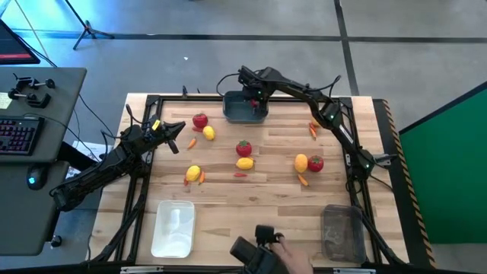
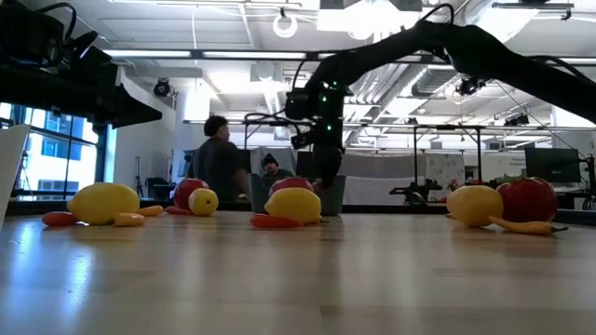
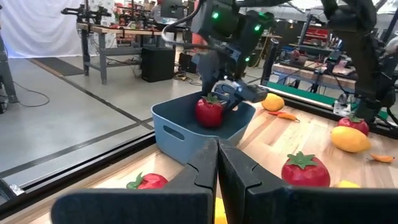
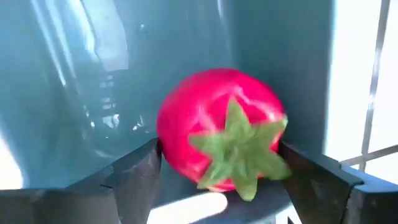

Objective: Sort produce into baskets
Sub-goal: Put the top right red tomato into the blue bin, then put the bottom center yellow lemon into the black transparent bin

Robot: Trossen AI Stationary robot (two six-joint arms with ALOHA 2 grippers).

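So far the sorting has barely begun: the right gripper hangs over the dark blue-grey basket at the far edge of the table, with a red tomato between its spread fingers, which are still right against it on both sides. Whether the tomato already rests on the basket floor or is dropping I cannot tell, but it is inside the basket walls. The left gripper waits over the table's left side, near a tomato and a lemon, its fingers pressed together on nothing. The white basket and the smoky translucent basket, both at the near edge, look to hold nothing. Counting what lies loose on the table in the high view: three tomatoes, at far left, centre and right; five lemons, at and; and roughly six thin orange-red pieces, too small to count surely, among them one near the right arm. By my judgement, one item is in and over a dozen are left.
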